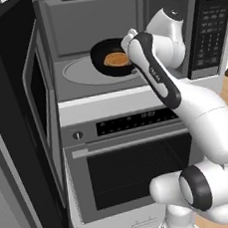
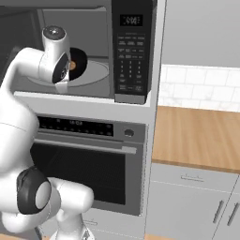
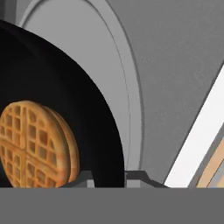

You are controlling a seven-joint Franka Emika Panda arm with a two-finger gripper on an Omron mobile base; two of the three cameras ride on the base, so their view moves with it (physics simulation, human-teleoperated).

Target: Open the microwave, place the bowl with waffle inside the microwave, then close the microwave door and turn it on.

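The microwave point(image 1: 124, 14) stands open, its door point(image 1: 36, 99) swung out to the left. Inside, the black bowl point(image 1: 102, 62) with the orange-brown waffle point(image 1: 116, 59) sits over the round grey turntable point(image 1: 78, 72), slightly tilted. My gripper point(image 3: 109, 179) is shut on the bowl point(image 3: 87, 113) at its right rim, the rim pinched between the two tips. The waffle point(image 3: 37, 144) lies close to them in the hand view. From the right base view, the bowl point(image 2: 80, 61) shows just past my wrist, left of the keypad panel point(image 2: 131, 56). Whether the bowl touches the turntable I cannot tell.
A steel-fronted oven point(image 1: 128, 174) with a long horizontal handle point(image 1: 134, 141) sits right under the microwave. To the right runs a wooden counter point(image 2: 197, 136) with a tiled wall behind and grey cabinets point(image 2: 192, 206) below. The open door blocks the left side.
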